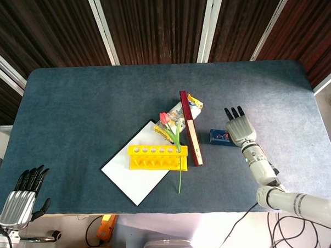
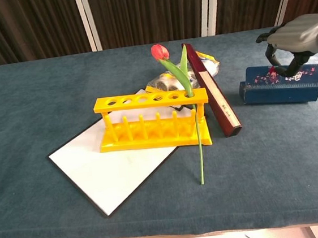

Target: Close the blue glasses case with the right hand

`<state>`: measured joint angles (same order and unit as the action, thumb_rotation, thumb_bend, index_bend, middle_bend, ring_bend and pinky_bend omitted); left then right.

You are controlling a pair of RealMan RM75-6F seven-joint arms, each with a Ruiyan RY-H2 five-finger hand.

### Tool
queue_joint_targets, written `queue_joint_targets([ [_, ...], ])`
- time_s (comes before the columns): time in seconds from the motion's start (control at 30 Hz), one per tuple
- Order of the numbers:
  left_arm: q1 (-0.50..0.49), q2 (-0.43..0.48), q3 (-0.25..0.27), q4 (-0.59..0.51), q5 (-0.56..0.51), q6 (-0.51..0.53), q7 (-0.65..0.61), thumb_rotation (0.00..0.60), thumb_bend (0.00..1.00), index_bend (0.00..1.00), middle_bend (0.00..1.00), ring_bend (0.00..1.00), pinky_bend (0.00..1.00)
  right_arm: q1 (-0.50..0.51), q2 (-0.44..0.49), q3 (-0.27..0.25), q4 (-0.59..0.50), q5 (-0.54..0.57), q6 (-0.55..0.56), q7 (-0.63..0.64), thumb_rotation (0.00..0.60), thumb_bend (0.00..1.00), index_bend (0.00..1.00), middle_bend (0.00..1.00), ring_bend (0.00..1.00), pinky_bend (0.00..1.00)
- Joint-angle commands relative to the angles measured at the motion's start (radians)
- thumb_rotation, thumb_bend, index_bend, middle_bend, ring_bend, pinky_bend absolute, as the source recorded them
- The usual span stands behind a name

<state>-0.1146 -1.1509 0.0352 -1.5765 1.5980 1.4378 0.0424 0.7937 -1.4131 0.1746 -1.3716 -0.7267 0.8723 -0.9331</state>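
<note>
Pressing my right hand [image 2: 293, 35] fingertips, spread, gripping nothing, on the partly open blue glasses case [image 2: 281, 84] | case right of centre, beside the book [image 2: 213, 90] | left hand [image 1: 21, 198] lower left, fingers apart, empty

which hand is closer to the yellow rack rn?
Right. The right hand sits over the blue glasses case, right of the yellow rack; the left hand hangs off the table's near-left corner.

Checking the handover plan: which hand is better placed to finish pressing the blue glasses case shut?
Right hand: it sits over the blue glasses case, fingers on its lid. The left hand hangs off the table's near left corner.
</note>
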Motion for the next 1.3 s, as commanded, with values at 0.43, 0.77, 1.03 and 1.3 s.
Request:
queue_joint_targets([
  [0.43, -0.008, 0.0, -0.006, -0.001, -0.02, -0.017, 0.005, 0.6, 0.37, 0.0, 0.0, 0.0, 0.05, 0.075, -0.099, -0.038, 0.175, 0.086, -0.023, -0.006, 0.6, 0.65, 0.67, 0.12, 0.0, 0.02],
  [0.77, -0.01, 0.002, -0.005, -0.002, -0.022, -0.02, 0.001, 0.6, 0.37, 0.0, 0.0, 0.0, 0.05, 0.09, -0.136, -0.056, 0.247, 0.111, -0.019, -0.011, 0.6, 0.65, 0.65, 0.12, 0.0, 0.02],
  [1.03, -0.01, 0.002, -0.005, -0.004, -0.021, -0.019, 0.003, 0.6, 0.37, 0.0, 0.0, 0.0, 0.05, 0.098, -0.153, -0.075, 0.283, 0.211, 0.007, -0.108, 0.6, 0.44, 0.39, 0.02, 0.0, 0.0],
  [1.3, -0.009, 0.003, -0.003, -0.006, -0.017, -0.015, 0.001, 0.6, 0.37, 0.0, 0.0, 0.0, 0.05, 0.085, -0.128, -0.05, 0.244, 0.217, 0.069, -0.084, 0.6, 0.3, 0.31, 0.0, 0.0, 0.0],
])
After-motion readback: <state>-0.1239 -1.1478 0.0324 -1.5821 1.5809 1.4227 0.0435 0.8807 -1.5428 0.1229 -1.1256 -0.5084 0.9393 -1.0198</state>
